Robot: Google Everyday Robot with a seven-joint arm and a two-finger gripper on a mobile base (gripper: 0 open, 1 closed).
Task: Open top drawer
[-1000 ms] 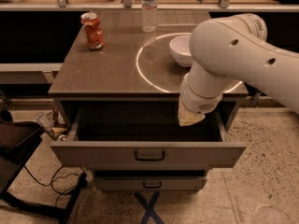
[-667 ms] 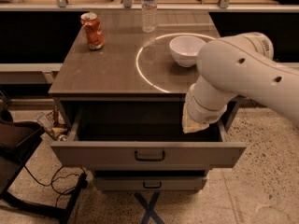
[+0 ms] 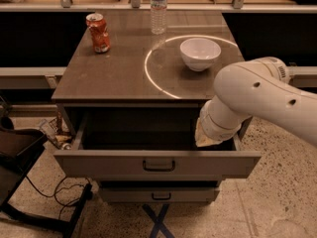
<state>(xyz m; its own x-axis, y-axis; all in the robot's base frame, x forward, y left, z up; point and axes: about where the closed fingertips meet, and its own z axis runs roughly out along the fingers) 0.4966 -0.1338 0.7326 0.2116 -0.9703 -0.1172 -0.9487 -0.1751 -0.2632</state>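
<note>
Since a second ago the white arm (image 3: 257, 98) has been drawn lower and toward the right, so that the white bowl (image 3: 200, 53), half covered before, is now seen whole. The top drawer (image 3: 99, 163) has been left as far out as it was.

The top drawer is found under the front edge of the desk (image 3: 114, 73). It is pulled well out toward the camera, its wide grey-brown front standing clear of that edge and its dark inside laid open. A small dark rectangular handle (image 3: 159, 165) is set at the centre of the front.

The gripper (image 3: 208, 137) is carried at the end of the arm, just below the desk's front right corner. It is lowered into the right end of the open drawer, behind the front panel and apart from the handle. Only a pale tan part of it is seen. Whether it is open or closed cannot be told, and nothing can be seen held in it.

Below the top drawer, a narrower drawer front (image 3: 124, 195) with a like handle is seen closed.

On the desk, the bowl is set near the right edge, inside a bright ring of light (image 3: 148, 78). A dented red can (image 3: 99, 32) is stood near the back left corner. A clear water bottle (image 3: 158, 9) is stood upright at the middle of the back edge.

Beyond the left edge, dark cables (image 3: 59, 202) are trailed over the speckled floor (image 3: 277, 192).
</note>
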